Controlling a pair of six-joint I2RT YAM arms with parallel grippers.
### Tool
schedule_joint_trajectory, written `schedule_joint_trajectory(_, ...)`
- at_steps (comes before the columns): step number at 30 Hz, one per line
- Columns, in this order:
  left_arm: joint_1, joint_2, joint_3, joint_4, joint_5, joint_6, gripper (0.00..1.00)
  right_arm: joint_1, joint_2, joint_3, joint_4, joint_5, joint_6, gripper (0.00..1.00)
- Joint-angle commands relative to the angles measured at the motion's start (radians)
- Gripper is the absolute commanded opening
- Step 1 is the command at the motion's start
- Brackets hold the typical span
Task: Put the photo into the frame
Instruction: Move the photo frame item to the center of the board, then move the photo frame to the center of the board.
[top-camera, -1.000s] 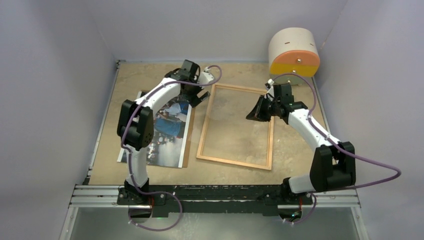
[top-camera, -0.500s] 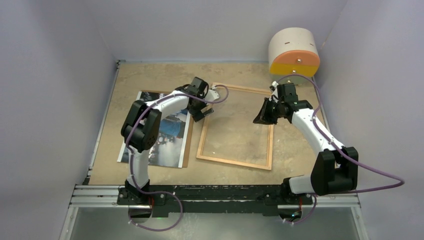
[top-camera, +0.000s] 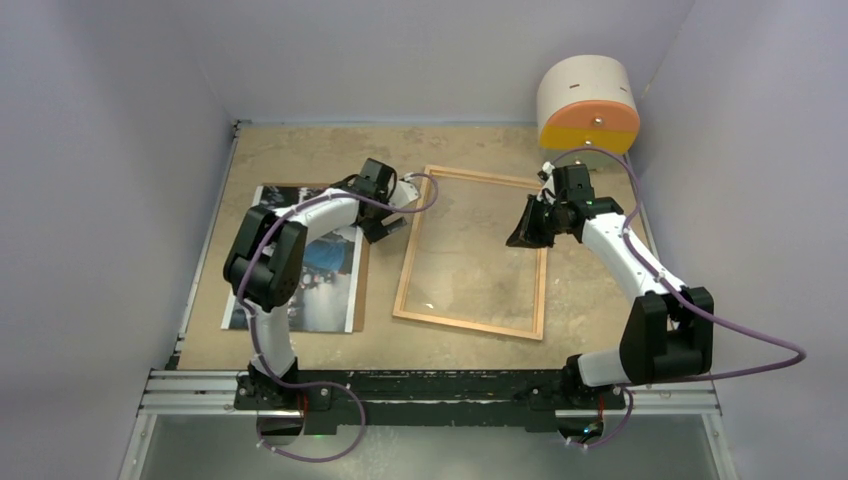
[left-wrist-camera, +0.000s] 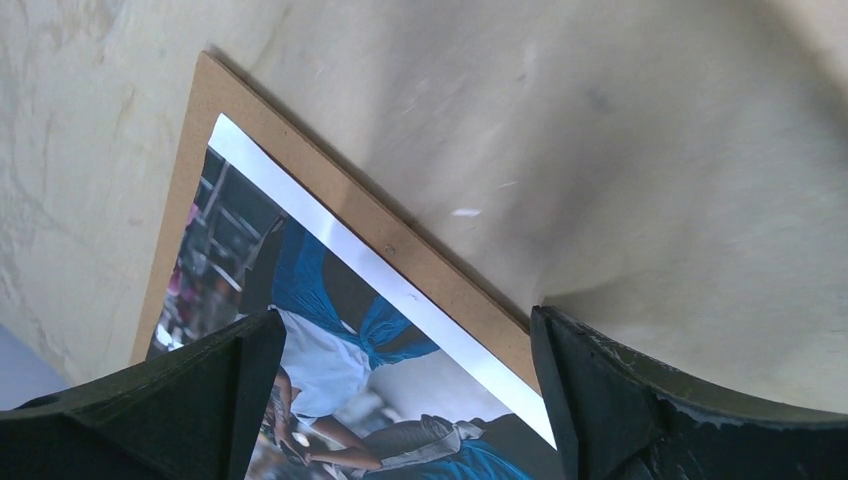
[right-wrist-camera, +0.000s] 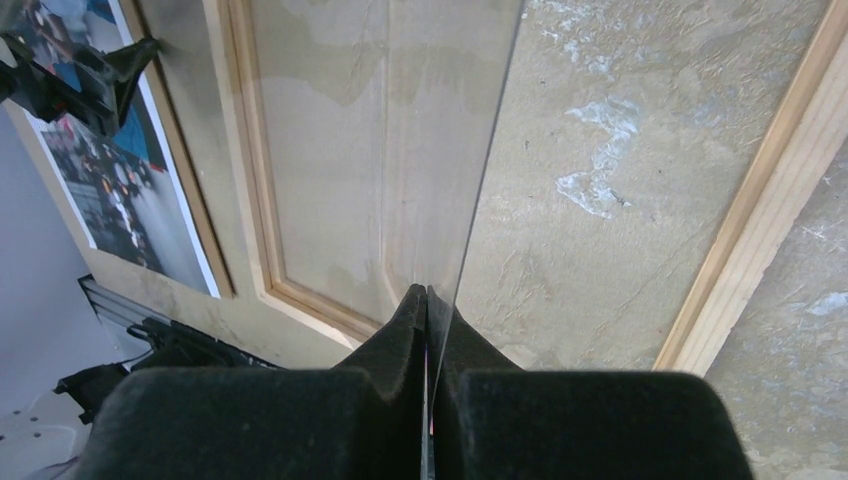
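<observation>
The photo (top-camera: 300, 280), a print of people in blue tones with a white edge, lies face up on a brown backing panel (top-camera: 363, 290) at the left. My left gripper (top-camera: 385, 228) hovers open over the photo's (left-wrist-camera: 400, 370) far right corner, with nothing between its fingers (left-wrist-camera: 250, 370). The frame (top-camera: 470, 325) of light wood lies flat in the middle. My right gripper (top-camera: 522, 232) is shut on the right edge of the clear pane (right-wrist-camera: 440, 150), which tilts up off the frame (right-wrist-camera: 760, 230).
A white and orange cylinder (top-camera: 587, 100) stands at the far right corner. Grey walls close in the table on three sides. A metal rail (top-camera: 430, 385) with the arm bases runs along the near edge.
My left gripper swung out over the frame's left moulding, then came back left over the photo's corner. Photo and backing panel have shifted a little to the left. The right gripper moved slightly right.
</observation>
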Motion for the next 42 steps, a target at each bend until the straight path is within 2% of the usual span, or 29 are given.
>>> schedule_joint_trajectory(1,0.05,-0.003,0.002,-0.076,-0.031,0.038,1.0,-0.003,0.005,0.038,-0.006,-0.04,-0.025,0.0)
schedule_joint_trajectory(7,0.003,0.02,0.208,-0.205,0.148,-0.108,1.0,-0.003,0.007,0.015,0.007,-0.053,0.001,0.0)
schedule_joint_trajectory(12,-0.019,0.093,0.369,-0.267,0.316,-0.219,1.0,-0.005,-0.054,0.065,-0.049,0.067,0.003,0.0)
schedule_joint_trajectory(19,-0.041,0.183,0.481,-0.272,0.375,-0.255,1.0,-0.004,-0.051,0.029,-0.051,-0.002,0.003,0.0)
schedule_joint_trajectory(26,-0.061,0.241,0.475,-0.264,0.356,-0.271,0.97,-0.004,-0.06,-0.017,-0.021,-0.016,0.008,0.0)
schedule_joint_trajectory(35,-0.063,0.239,0.417,-0.248,0.307,-0.247,0.79,-0.003,-0.058,-0.046,0.024,-0.026,0.023,0.0)
schedule_joint_trajectory(42,-0.047,0.174,0.304,-0.21,0.238,-0.19,0.77,0.026,-0.048,-0.099,0.106,-0.067,0.078,0.0)
